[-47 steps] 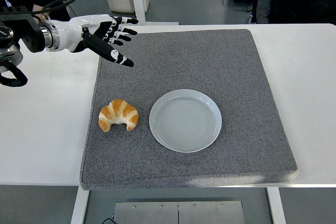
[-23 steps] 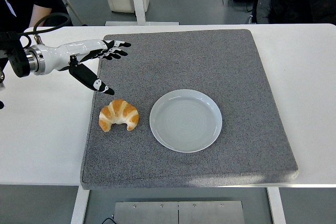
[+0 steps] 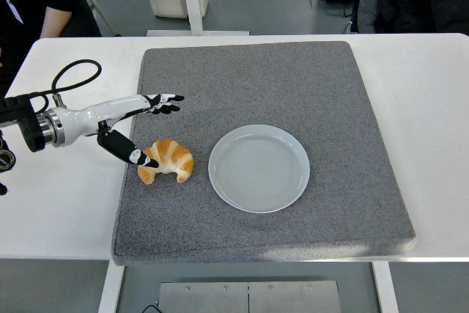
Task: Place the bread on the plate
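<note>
The left hand [image 3: 128, 126] is spread and holds nothing, its thumb tip touching or nearly touching the left end of the bread [image 3: 166, 160], which lies on the grey mat [image 3: 293, 78] just left of the plate [image 3: 259, 168]. The bread looks light, soft and flaky, so a gentle pinch across its thick middle seems safest. The mat between bread and plate is bare, and the plate's rim is low.

You had bright, even overhead light and a sharp picture throughout. The plate [image 3: 259, 168] carried a soft sheen, and the white table [image 3: 51, 203] looked nearly washed out. Shadows under the croissant [image 3: 167, 160] stayed faint.
</note>
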Controlling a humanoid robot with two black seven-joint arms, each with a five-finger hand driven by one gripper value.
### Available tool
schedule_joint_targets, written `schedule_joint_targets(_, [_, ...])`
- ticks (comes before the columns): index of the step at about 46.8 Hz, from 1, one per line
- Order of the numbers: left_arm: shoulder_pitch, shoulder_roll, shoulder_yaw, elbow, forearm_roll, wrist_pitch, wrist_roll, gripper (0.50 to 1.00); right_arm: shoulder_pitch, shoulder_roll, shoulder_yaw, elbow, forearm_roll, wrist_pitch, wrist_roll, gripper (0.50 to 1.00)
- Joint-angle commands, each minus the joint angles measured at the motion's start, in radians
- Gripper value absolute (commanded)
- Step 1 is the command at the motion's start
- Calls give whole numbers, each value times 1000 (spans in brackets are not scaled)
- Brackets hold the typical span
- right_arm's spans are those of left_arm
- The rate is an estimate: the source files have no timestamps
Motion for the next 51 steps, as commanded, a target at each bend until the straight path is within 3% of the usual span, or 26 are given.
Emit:
schedule_joint_targets(1, [32,-7,-12,1,11,7,0,963,0,0,0,0,0,0,0,1000])
schedule_joint_targets(8, [52,-21,-14,5,13,27,-6,963,0,0,0,0,0,0,0,1000])
schedule_joint_targets(18, [81,-58,-14,48,42,86,-58,963,1,0,0,2,0,0,0,1000])
schedule_joint_targets(51, [114,-82,-9,93,83,89,-81,939,3,0,-1,0,0,0,0,1000])
